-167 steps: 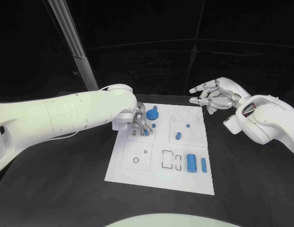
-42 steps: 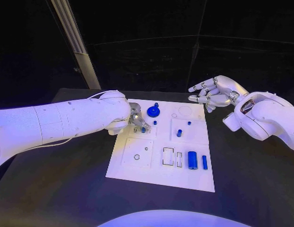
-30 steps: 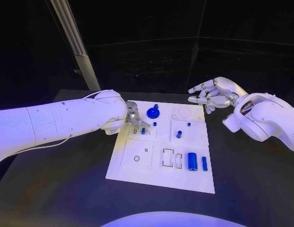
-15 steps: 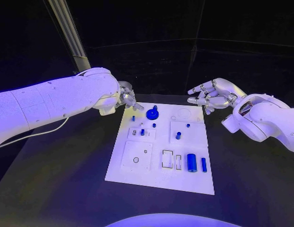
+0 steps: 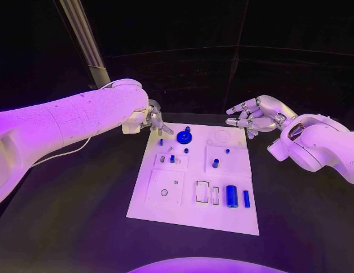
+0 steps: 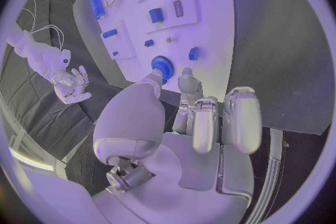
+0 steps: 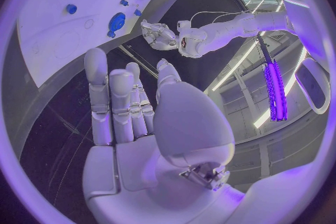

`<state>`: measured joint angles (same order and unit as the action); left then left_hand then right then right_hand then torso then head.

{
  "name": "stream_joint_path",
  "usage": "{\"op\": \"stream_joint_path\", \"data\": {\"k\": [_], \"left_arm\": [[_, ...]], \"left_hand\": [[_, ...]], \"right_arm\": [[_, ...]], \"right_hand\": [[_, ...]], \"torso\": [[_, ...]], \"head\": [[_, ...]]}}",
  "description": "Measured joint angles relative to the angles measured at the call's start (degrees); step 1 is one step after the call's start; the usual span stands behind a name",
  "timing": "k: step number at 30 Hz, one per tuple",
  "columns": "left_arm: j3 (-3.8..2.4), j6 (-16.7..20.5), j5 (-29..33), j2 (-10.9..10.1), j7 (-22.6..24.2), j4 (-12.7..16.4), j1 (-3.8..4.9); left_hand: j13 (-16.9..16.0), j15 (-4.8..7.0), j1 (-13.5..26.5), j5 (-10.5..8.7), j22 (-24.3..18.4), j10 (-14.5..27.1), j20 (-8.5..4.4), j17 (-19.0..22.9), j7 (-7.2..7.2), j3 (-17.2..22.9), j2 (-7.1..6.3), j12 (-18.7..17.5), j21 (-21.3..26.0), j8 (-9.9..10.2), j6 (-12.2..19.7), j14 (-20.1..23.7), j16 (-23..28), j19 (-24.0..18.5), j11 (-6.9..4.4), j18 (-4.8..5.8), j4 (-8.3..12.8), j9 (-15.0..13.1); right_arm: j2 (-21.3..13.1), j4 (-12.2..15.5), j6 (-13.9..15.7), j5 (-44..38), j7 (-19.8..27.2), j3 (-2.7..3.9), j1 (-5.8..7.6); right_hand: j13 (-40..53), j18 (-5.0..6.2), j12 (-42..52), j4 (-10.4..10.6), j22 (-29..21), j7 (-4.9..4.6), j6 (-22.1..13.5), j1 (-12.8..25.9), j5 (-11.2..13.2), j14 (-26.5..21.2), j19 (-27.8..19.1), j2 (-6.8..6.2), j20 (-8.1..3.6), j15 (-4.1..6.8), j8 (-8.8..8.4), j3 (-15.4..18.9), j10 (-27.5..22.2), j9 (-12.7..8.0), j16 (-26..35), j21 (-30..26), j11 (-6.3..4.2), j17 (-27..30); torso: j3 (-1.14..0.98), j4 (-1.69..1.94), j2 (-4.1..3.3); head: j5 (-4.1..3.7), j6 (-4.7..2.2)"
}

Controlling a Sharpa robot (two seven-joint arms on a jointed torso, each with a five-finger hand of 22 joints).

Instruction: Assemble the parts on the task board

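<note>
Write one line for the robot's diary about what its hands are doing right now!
left hand: above board's far left corner, holds nothing | right hand: beyond board's far right corner, holds nothing | task board: blue parts lying on it

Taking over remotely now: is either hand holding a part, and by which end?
Nothing is held. The left hand hovers at the far left corner of the task board with bare fingers; the right hand is off the board, fingers apart.

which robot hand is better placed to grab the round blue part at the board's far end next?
Left, probably. The left robot hand hovers empty at the task board's far left corner, right beside the round blue part. The right robot hand hangs off the far right edge, farther away.
</note>
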<state>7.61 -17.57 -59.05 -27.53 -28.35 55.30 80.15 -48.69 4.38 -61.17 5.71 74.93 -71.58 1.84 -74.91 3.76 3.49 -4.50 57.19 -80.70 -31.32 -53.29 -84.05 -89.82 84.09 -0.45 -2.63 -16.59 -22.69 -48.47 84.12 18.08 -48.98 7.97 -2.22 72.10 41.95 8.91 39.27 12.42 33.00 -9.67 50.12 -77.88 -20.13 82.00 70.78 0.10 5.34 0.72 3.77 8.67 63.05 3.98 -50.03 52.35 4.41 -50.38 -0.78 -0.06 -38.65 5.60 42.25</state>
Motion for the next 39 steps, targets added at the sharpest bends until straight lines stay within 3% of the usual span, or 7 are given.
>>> {"op": "stream_joint_path", "data": {"k": [10,18,34,39], "left_arm": [[0.18,-0.61,-2.82,1.97,0.16,-3.70,-1.50],[0.19,-0.49,-3.73,2.24,0.22,-4.38,-1.69],[0.19,-1.72,-4.22,2.75,0.55,-4.86,-2.12],[0.19,-2.18,-4.26,2.82,0.73,-4.86,-2.15]], "left_hand": [[-0.53,0.00,-0.20,0.00,0.00,-0.45,0.00,0.00,-0.10,-0.48,0.19,0.54,0.00,0.00,-0.47,0.00,0.00,0.00,-0.12,-0.01,0.15,-0.01],[-0.73,0.00,-0.66,0.00,0.00,-0.71,0.00,0.00,-0.28,-0.95,0.64,0.79,0.00,0.00,-0.68,0.00,0.00,0.00,-0.28,-0.01,0.31,0.05],[-0.55,0.01,-5.46,0.01,0.00,-0.70,-0.01,0.00,-0.29,-0.62,3.42,1.16,-0.21,0.00,-1.08,0.00,0.00,0.00,-0.28,-0.01,1.59,0.47],[-0.52,0.01,-6.00,0.01,0.00,-0.70,-0.01,0.00,-0.29,-0.47,3.52,1.16,-0.21,0.00,-1.08,0.00,0.00,0.00,-0.28,-0.02,1.74,0.53]], "right_arm": [[0.41,-0.18,-0.18,0.00,-0.01,0.00,0.00],[0.52,-0.26,-0.24,0.00,-0.01,0.00,-0.01],[0.69,-0.38,-0.36,0.00,0.00,0.00,-0.01],[0.74,-0.42,-0.41,-0.01,0.00,0.00,-0.01]], "right_hand": [[0.00,0.00,0.21,0.00,0.06,0.00,0.00,0.00,0.00,0.00,0.00,0.00,0.00,0.00,0.00,0.00,0.00,0.00,0.00,0.00,0.00,-0.04],[0.00,-0.01,0.21,0.00,0.06,0.00,0.00,0.00,-0.01,0.00,0.00,0.00,0.00,0.00,0.00,0.00,0.00,-0.01,0.00,0.00,0.00,-0.04],[0.00,-0.01,0.21,-0.01,0.05,0.00,0.00,-0.01,-0.38,0.00,0.00,0.00,0.00,0.00,0.00,0.00,0.00,-0.01,0.00,0.00,0.00,-0.14],[0.00,-0.01,0.21,-0.01,0.05,0.00,0.00,-0.01,-0.38,0.00,0.00,0.00,-0.01,0.00,0.00,0.00,0.00,-0.01,0.00,0.00,0.00,-0.14]], "torso": [[0.03,-0.01,-0.01],[-0.04,-0.01,0.01],[-0.04,0.03,0.06],[-0.04,0.07,0.07]], "head": [[0.07,0.29],[0.13,0.41],[0.09,0.68],[0.10,0.76]]}}
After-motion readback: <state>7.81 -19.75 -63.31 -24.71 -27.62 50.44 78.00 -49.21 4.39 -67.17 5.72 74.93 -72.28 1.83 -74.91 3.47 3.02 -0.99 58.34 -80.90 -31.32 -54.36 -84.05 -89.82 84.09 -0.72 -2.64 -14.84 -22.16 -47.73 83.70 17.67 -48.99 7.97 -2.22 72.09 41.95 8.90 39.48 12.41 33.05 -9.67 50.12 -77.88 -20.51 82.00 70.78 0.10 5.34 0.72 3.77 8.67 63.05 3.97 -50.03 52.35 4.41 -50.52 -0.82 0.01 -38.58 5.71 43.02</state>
